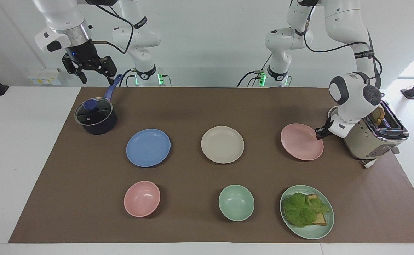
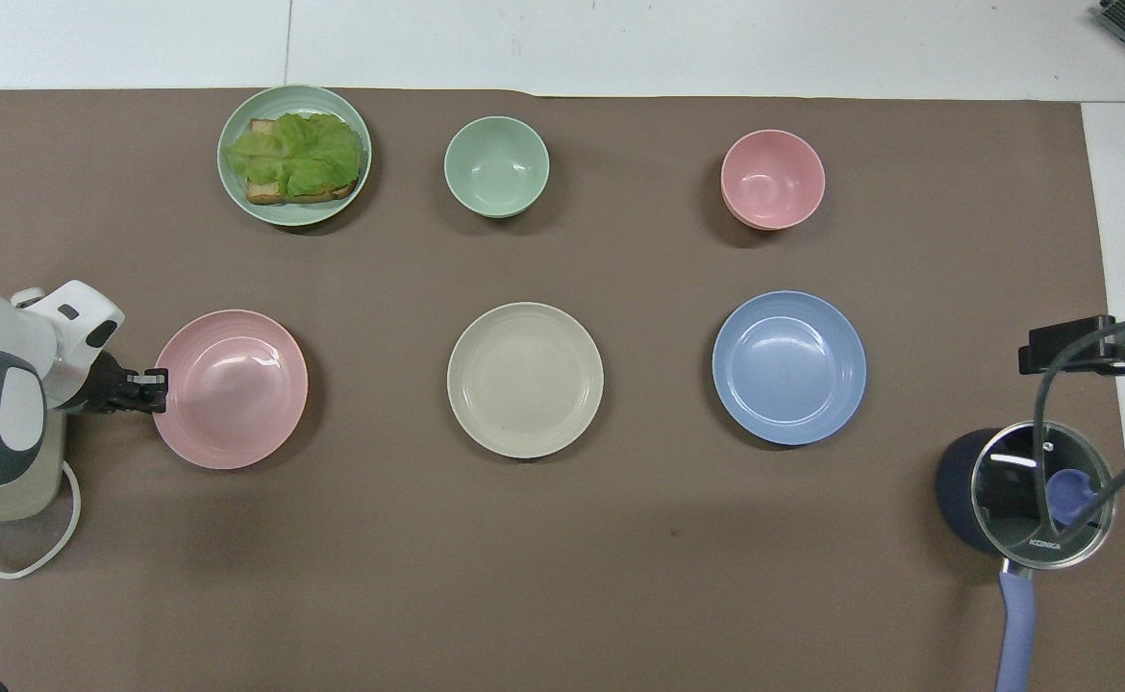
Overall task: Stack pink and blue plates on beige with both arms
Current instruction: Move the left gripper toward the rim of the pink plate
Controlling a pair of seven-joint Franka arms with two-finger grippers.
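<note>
The pink plate [image 1: 300,142] [image 2: 236,389] lies toward the left arm's end of the mat. My left gripper [image 1: 318,134] [image 2: 154,389] is low beside the toaster and shut on that plate's rim. In the middle of the row lies the beige plate [image 1: 222,144] [image 2: 525,380], with nothing on it. The blue plate [image 1: 148,147] [image 2: 788,367] rests flat toward the right arm's end. My right gripper [image 1: 95,76] [image 2: 1062,346] hangs open and holds nothing, high above the table near the pot.
A dark pot with a glass lid [image 1: 95,115] stands near the right arm. A beige toaster [image 1: 373,140] is close beside the left gripper. Farther from the robots are a pink bowl [image 1: 142,198], a green bowl [image 1: 236,202] and a green plate [image 1: 323,231] with lettuce on toast.
</note>
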